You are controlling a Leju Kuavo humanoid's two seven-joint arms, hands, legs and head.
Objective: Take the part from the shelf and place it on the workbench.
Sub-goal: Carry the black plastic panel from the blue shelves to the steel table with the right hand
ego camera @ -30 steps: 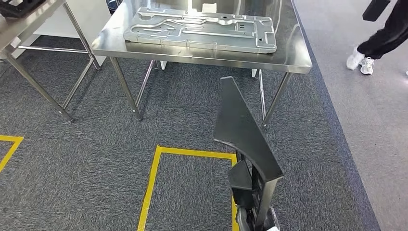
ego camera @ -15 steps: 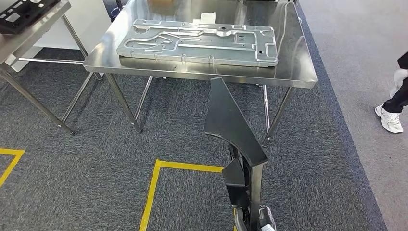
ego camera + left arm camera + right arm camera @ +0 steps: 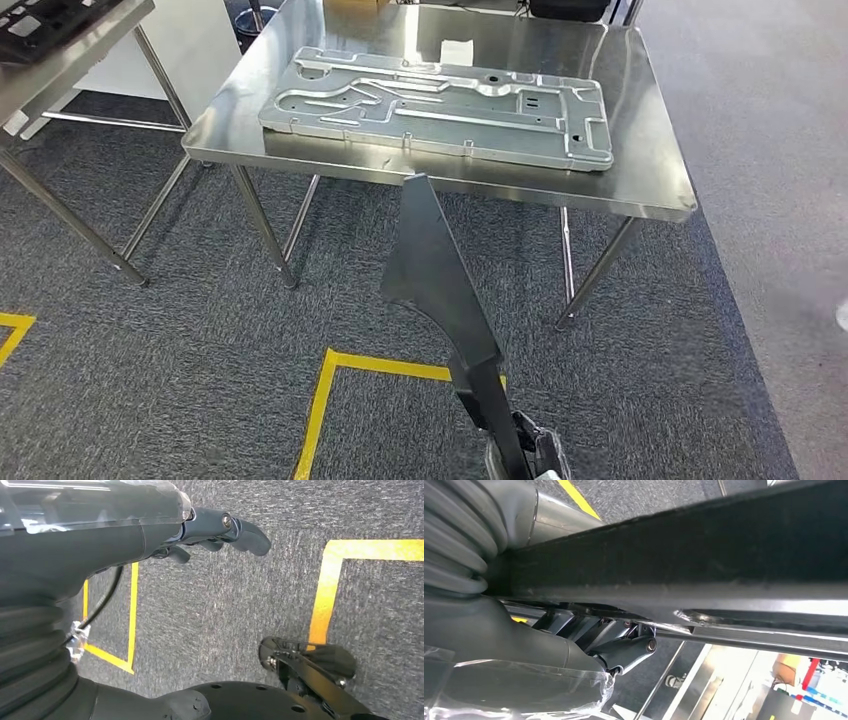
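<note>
The part (image 3: 435, 270), a long dark metal piece with a triangular flange, stands upright in the right hand (image 3: 528, 455), which grips its lower end, in front of the steel workbench (image 3: 640, 150) and above grey carpet. A silver stamped panel (image 3: 440, 105) lies flat on the workbench. The left hand (image 3: 220, 527) hangs over the carpet, fingers loosely extended, holding nothing.

Dark grey carpet (image 3: 200, 330) with yellow floor tape (image 3: 318, 410), a second steel table (image 3: 75, 50) at far left
</note>
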